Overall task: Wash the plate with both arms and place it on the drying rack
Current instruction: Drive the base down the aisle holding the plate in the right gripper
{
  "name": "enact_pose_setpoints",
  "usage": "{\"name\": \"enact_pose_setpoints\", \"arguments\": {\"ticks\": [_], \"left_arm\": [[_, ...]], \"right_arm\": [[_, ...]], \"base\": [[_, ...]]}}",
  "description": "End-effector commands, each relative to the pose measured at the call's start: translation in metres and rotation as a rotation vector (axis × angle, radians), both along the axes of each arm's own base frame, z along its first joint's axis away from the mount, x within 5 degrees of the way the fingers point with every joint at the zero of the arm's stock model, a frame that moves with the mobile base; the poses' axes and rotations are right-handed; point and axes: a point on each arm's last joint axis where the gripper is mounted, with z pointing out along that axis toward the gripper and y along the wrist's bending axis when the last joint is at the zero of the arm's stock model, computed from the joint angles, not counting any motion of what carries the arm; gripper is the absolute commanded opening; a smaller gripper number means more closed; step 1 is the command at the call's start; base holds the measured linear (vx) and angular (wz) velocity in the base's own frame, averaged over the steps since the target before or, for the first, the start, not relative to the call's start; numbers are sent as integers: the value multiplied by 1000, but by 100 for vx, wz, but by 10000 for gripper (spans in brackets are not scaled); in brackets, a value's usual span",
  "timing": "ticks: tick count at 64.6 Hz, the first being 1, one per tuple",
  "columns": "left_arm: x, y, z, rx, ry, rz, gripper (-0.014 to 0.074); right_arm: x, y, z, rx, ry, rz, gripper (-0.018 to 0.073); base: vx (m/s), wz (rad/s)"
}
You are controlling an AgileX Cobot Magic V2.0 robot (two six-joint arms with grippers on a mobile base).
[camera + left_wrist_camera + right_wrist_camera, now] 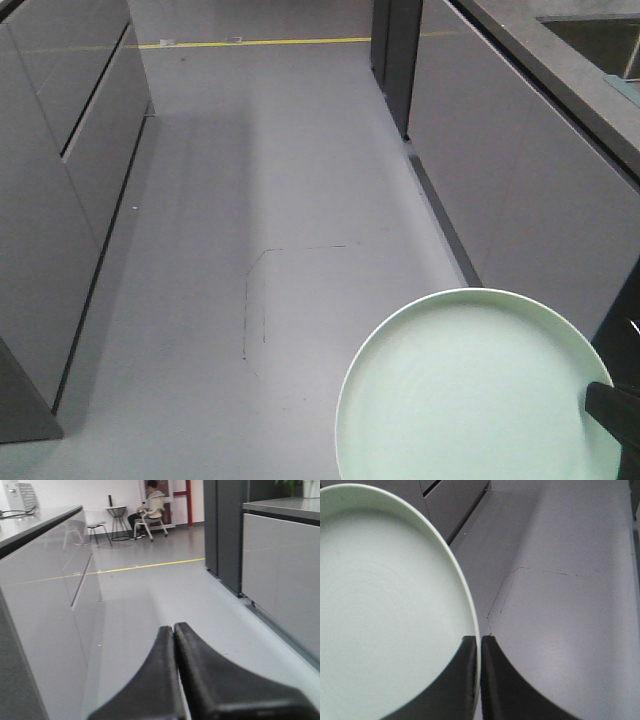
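Right gripper [479, 641]: my jaws were pinched narrow on the plate [385, 615], one finger on its upper face and one beneath, with the rim running into the slit between them. From the wrist I saw only part of the plate. Its left and lower sides ran out of frame, and my fingers covered the spot where I gripped it.

In the front view the plate [470, 390] hung low on the right, over the bare floor [300, 200] and resting on nothing. Its bottom arc was cut off. Only a black stub of my right gripper showed, at the plate's right rim, and the rest was out of sight.

Left gripper [173, 629]: jaws pressed together, a thin seam between the tips and nothing in them, pointing down the aisle. The front view did not show it.

Grey cabinets [50, 200] lined the left. On the right the counter [560, 70] was clipped by the corner, with a dark recess in its top. A pale greenish strip [625, 88] sat at its near edge, too cropped for me to tell what it was.

A yellow line [150, 565] crossed the floor ahead. Beyond it a seated person [150, 505] by a small table [116, 510] was blurred and small.
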Motion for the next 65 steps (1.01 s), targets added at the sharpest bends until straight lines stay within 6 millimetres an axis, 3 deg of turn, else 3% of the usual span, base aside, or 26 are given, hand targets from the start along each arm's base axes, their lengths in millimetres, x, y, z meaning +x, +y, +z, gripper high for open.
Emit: {"name": "enact_pose_setpoints", "arguments": {"ticks": [1, 18, 65], "left_arm": [[-2, 0, 16, -9, -108, -4, -6], [-2, -5, 16, -14, -107, -93, -6], [-2, -5, 16, -14, -107, -91, -6]], "right_arm": [[3, -1, 13, 41, -63, -35, -1], [3, -1, 13, 41, -63, -35, -1], [3, -1, 13, 41, -63, -35, -1]], "base": [[11, 34], [11, 28], [15, 14]]}}
